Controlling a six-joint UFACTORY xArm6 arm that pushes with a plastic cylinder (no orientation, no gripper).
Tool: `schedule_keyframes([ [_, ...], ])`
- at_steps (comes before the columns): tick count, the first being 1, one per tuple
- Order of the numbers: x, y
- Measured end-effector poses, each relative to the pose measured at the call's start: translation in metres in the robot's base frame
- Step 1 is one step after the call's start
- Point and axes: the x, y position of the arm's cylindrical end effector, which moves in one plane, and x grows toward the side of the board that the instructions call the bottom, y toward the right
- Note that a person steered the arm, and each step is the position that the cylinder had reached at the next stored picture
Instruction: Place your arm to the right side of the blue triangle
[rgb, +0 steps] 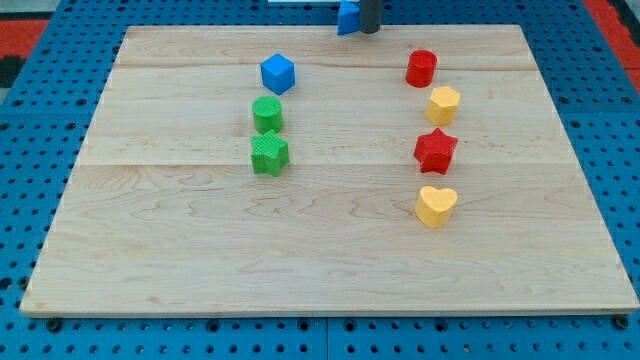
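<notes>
At the view's top edge, my tip (369, 30) stands on the far rim of the wooden board (320, 250), touching or just beside the right side of the blue triangle (347, 18), which is partly cut off by the frame. Left of centre, a blue cube (278, 73) sits above a green cylinder (267, 113), with a green star (269, 153) just below it. On the right, a column runs downward: red cylinder (422, 68), yellow hexagon (443, 104), red star (436, 150) and yellow heart (436, 206). A blue pegboard surface (40, 130) surrounds the board.
</notes>
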Motion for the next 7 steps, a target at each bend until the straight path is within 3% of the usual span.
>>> schedule_keyframes([
  [1, 0.002, -0.031],
  [2, 0.002, -0.118],
  [3, 0.000, -0.155],
  [5, 0.002, -0.151],
  [7, 0.001, 0.003],
])
